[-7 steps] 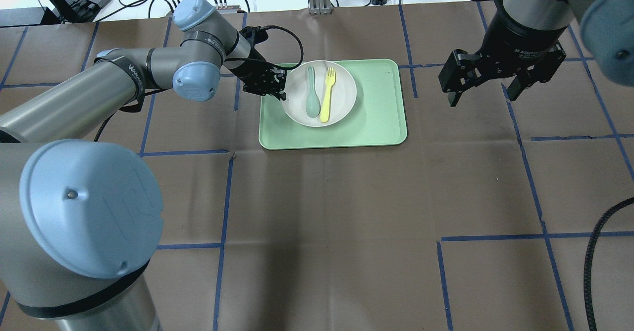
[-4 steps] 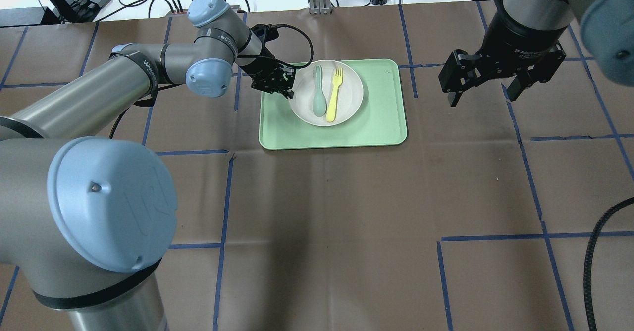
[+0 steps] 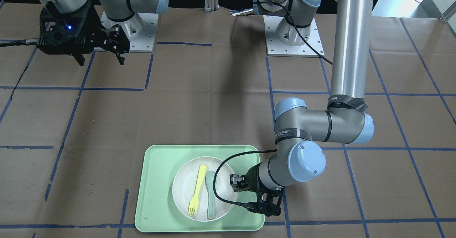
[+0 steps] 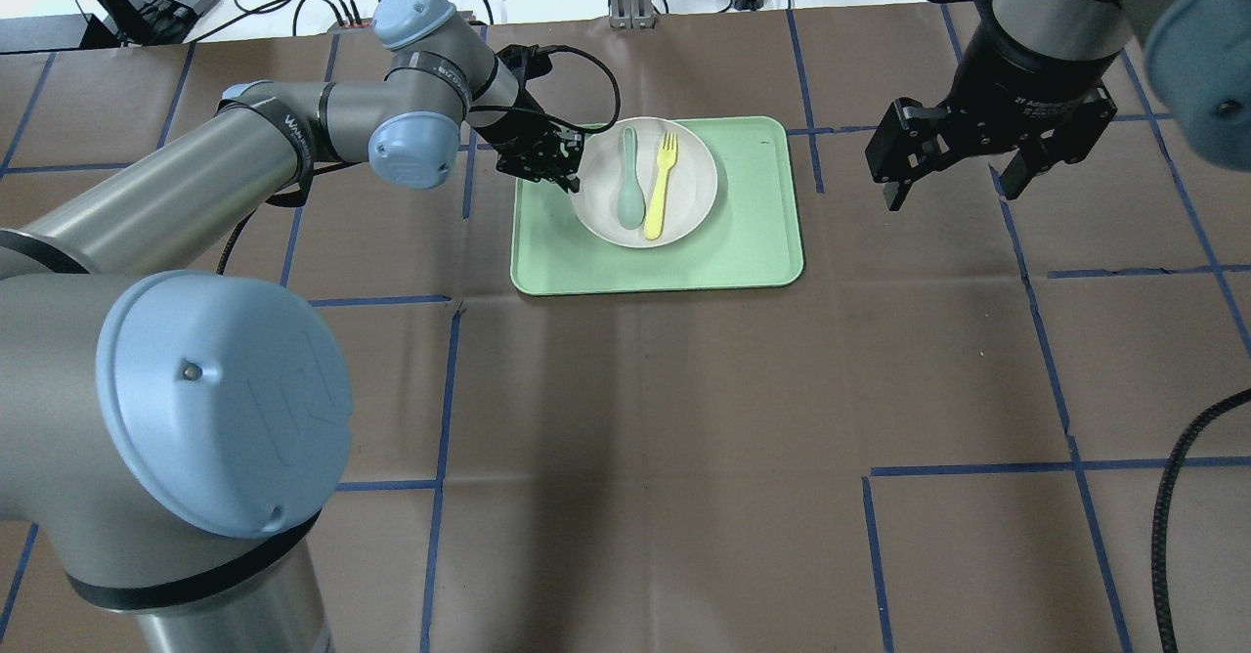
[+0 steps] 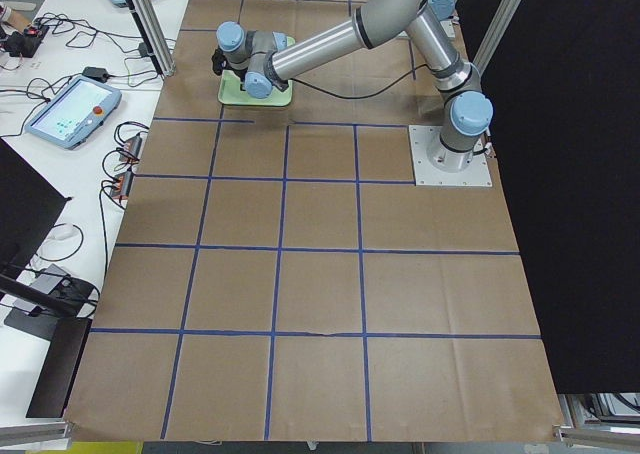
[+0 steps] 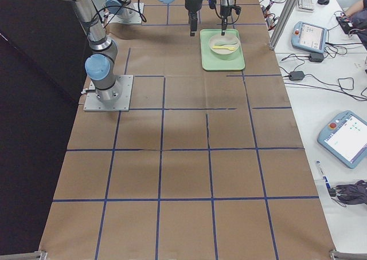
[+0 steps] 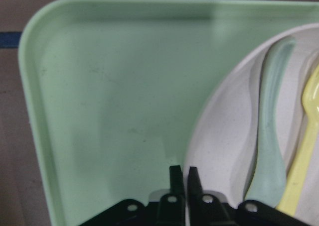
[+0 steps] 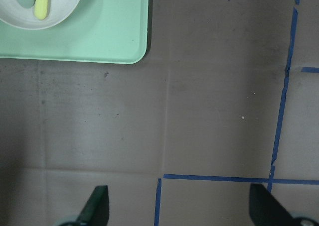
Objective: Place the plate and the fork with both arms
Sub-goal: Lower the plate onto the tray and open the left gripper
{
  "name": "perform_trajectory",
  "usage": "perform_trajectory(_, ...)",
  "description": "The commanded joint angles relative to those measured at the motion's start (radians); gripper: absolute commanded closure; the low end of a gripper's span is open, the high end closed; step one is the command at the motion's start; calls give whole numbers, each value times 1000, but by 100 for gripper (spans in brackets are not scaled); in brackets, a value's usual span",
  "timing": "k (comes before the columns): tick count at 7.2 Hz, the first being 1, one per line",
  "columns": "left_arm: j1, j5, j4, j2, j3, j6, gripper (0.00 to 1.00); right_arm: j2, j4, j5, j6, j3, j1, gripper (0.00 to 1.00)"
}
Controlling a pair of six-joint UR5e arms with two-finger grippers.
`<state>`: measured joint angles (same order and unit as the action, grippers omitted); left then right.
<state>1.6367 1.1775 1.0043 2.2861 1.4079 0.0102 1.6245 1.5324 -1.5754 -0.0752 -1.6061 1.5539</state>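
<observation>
Since a second ago the plate (image 4: 690,195) has slid a little toward the robot's right across the tray, carried along with the left gripper (image 4: 559,160), and it has barely shifted in the last half second. That gripper is pinched nearly closed on the plate's left rim. The left wrist view shows what the wider views cannot: only a thin slit between the two fingertips (image 7: 174,177), with the rim's edge running into it. The right gripper (image 4: 953,190) hangs well apart from the tray, off its right side, with its jaws spread wide and holding nothing. Its wrist view shows brown paper and blue tape lines (image 8: 214,178) beneath it, with the tray's corner at the upper left. The plate lies in the far-left part of the mint-green tray (image 4: 757,238), close to the tray's far rim. Bare green floor shows to the plate's right and on its near side. The pale yellow fork (image 4: 657,190) and the grey-green spoon (image 4: 628,180) lie side by side in the plate, the spoon nearer the gripped rim. The fork's tines point away from the robot. A broad stretch of paper-covered table (image 4: 684,438) lies between the tray and the robot's bases.
</observation>
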Motion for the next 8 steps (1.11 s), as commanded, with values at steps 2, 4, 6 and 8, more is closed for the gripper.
perform_trajectory(2,-8,1,-1,1,-1,7,94,0,0,0,0,0,0,0)
perform_trajectory(4,-8,-1,-1,1,3,7,69,0,0,0,0,0,0,0)
perform_trajectory(6,-6,-1,2,-26,23,7,41,0,0,0,0,0,0,0)
perform_trajectory(8,-6,127,67,-150,78,8,1,0,0,0,0,0,-1,0)
